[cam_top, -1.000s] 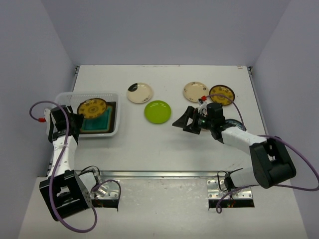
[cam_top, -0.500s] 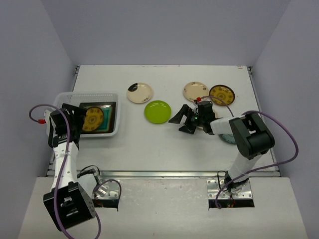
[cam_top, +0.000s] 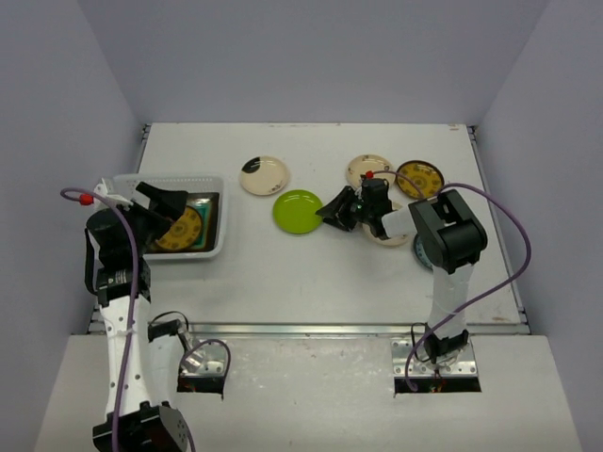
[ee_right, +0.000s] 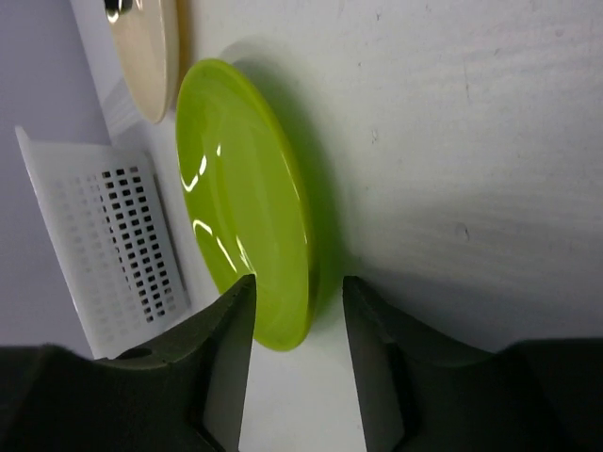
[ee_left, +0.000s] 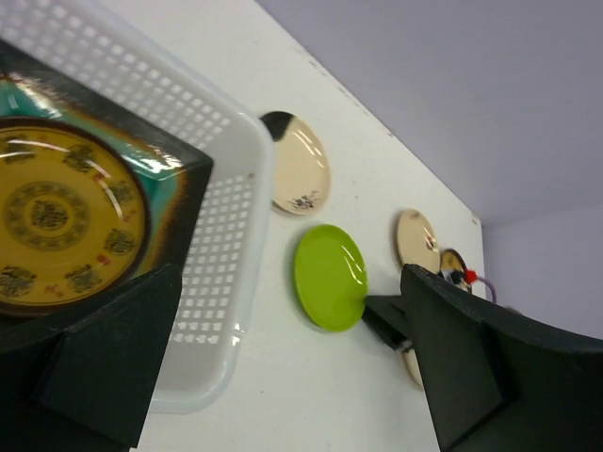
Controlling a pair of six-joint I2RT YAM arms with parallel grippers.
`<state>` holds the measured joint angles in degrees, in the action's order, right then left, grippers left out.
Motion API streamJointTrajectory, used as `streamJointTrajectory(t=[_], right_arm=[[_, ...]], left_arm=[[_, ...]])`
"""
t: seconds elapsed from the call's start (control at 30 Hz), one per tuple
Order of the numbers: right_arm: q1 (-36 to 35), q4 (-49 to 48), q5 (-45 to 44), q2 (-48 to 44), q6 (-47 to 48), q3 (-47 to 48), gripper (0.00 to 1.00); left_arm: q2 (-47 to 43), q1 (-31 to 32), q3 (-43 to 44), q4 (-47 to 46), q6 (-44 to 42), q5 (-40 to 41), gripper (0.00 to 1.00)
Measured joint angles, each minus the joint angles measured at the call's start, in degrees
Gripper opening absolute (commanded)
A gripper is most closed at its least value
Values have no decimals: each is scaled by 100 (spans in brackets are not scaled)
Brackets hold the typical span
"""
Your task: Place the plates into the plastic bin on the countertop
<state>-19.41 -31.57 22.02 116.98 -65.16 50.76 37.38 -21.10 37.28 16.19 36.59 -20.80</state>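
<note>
Left end effector (cam_top: 160, 209) hung released over the plastic bin (cam_top: 170, 179). Right end effector (ee_right: 297, 292) straddled the lime-green plate (ee_right: 240, 188)'s rim to lift it, couldn't tell if clenched.

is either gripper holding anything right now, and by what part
Apparently nothing held yet. The right gripper straddles the rim of the lime-green plate, a gap showing, plate flat on the countertop. The left gripper hangs open and empty over the plastic bin.
</note>
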Motion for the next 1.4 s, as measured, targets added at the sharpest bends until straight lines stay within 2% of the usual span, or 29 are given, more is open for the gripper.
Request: streamJointTrajectory(t=[0.13,0.2,0.3,0.4,0.5,0.67,0.77,0.9,1.0,1.1,1.2,1.33,1.4], right_arm=[[-126,25,-263,292,-101,311,6],[-185,16,-372,364,-121,398,0],[-219,-127,-484,360,-175,333,0],[-237,-219,-591,26,-192,-118,0],[-253,433,-655,-637,120,-542,0],[-350,1828,-414,-1891,1035,-502,0],[-459,2146,60,-2526,1364,-417,0],[-657,2359,577,-2849,1529,-251,0],[-910,2584,734,-2864,1619,-78,0],[-1175,2693,861,-2876,1654,28,0],[-1280,2739,977,-2997,1651,33,0],[-1293,2762,1014,-3238,1639,33,0],[-1285,2773,982,-3352,1626,33,0]], left_arm=[[-59,336,0,-114,-185,-276,100],[38,542,0,-130,-284,-322,100],[288,768,-2,-147,-499,-437,100],[629,935,-2,-164,-685,-645,100],[1068,1142,-2,-153,-815,-795,100],[1612,1631,0,-162,-958,-1158,97],[1894,1794,0,-148,-987,-1384,96],[2055,2093,35,-134,-982,-1494,92],[2107,2516,137,-126,-978,-1514,74],[2118,2811,260,-139,-967,-1503,44],[2152,2864,324,-137,-971,-1439,37],[2258,2867,376,-99,-986,-1369,3],[2314,2868,404,-77,-1021,-1392,0]])
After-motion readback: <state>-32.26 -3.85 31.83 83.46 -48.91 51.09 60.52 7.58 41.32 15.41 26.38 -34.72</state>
